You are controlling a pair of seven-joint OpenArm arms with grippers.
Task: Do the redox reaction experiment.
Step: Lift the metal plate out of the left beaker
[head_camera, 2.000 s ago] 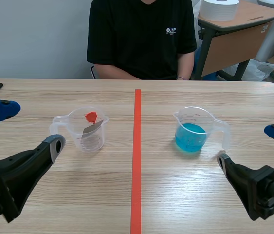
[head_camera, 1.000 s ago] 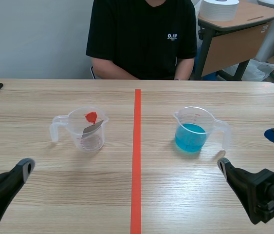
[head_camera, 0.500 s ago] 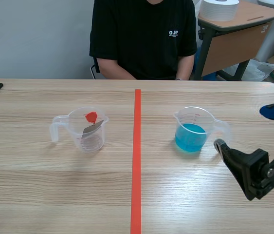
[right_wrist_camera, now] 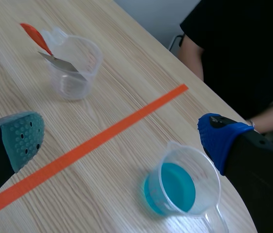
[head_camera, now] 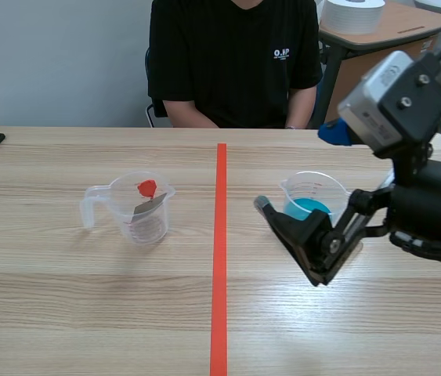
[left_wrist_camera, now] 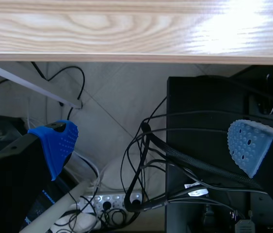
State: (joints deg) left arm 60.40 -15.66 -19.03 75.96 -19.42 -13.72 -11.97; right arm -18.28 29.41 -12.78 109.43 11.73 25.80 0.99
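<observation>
Centrally, tape line (head_camera: 219,258) splits wooden table (head_camera: 87,298); blue-liquid jug (head_camera: 312,196) right; person (head_camera: 232,63) opposite.

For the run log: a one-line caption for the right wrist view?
Open right gripper beside the cup of blue liquid; cup with red-tipped metal strip across the tape line.

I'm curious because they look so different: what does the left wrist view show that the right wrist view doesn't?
Only left wrist: cables and a power strip on the floor, below the table edge. Only right wrist: cup of blue liquid, clear cup holding a red-handled tool, tape line, a person. Both: the wooden table, and an open gripper each: left gripper, right gripper.
</observation>
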